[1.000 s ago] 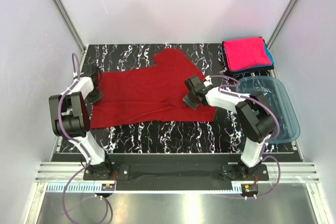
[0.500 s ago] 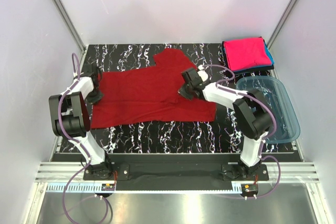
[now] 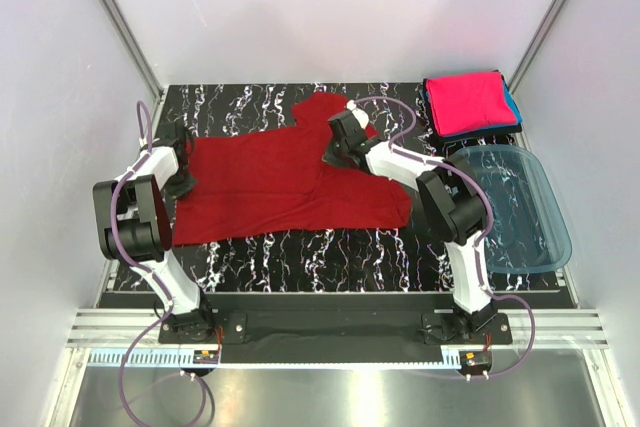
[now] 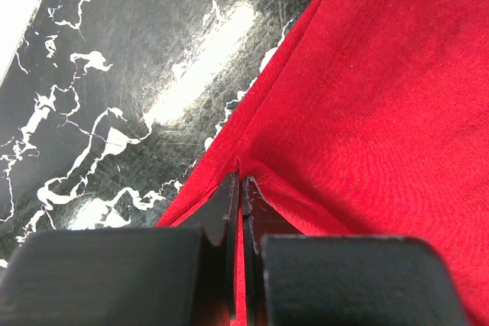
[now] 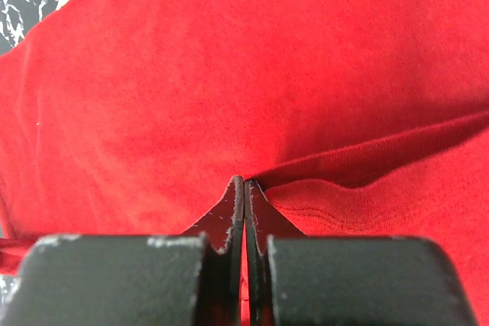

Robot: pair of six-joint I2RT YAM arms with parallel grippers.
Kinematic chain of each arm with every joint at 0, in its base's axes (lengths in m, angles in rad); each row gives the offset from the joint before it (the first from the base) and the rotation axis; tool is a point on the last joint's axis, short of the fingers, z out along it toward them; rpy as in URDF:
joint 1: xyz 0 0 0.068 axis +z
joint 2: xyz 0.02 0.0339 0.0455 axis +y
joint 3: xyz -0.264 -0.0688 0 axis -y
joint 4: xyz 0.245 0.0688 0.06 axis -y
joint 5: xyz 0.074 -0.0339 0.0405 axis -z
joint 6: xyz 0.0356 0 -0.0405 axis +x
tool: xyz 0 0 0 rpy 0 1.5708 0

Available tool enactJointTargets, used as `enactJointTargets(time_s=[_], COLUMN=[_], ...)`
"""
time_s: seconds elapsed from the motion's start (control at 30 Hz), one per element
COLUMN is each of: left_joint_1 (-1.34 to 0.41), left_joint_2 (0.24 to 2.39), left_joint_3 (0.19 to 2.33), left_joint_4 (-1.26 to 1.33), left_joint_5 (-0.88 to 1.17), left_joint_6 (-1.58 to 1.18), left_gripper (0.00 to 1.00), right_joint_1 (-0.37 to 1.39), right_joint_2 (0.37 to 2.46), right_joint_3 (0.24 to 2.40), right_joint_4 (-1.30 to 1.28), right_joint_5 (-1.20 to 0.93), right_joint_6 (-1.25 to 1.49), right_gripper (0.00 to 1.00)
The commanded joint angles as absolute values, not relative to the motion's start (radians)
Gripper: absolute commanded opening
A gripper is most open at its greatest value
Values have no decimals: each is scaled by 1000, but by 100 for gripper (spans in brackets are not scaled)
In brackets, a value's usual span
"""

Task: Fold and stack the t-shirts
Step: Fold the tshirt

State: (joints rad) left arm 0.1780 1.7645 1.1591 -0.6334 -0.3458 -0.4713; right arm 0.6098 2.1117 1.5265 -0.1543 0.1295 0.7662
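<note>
Dark red t-shirt (image 3: 270, 182) spread flat across centre, 9 to 3 o'clock. Folded stack (image 3: 465, 104) at 1 o'clock. Right gripper (image 5: 244, 186) pinched tight on a hem fold near 12. Left gripper (image 4: 238, 182) pinched on the 9 o'clock edge. Risk: thin bites slip under tension and the fold lands skewed.

Four t-shirts (image 3: 280, 182), one tub (image 3: 535, 222), two arms (image 3: 135, 215).

White arms (image 3: 172, 285), black joints (image 3: 130, 219); purple cables (image 3: 141, 125)
</note>
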Motion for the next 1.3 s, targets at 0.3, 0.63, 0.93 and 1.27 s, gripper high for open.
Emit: enactJointTargets(time_s=[0.3,0.63,0.93,1.27], left_joint_1=[187,174,-112,-328], left_joint_2=[1718,1609,1604,1874], left_joint_3=[1195,1253,1256,1471], left_joint_4=[-669,-673,-457,-400], left_joint_5=[-478,-287,351,405], left_joint_6=[-492,-422,-261,-255], left_gripper=[24,33,50,55], right_joint_1=[618,532,362,245], right_joint_2=[2077,1927,1917,2097], right_joint_3=[1634,1590,1500,1623], right_joint_4=[-167,-419,-436,-492], right_joint_5=[83,81,-92,-368], right_joint_6=[609,547,389,230], right_gripper=[32,39,39,34])
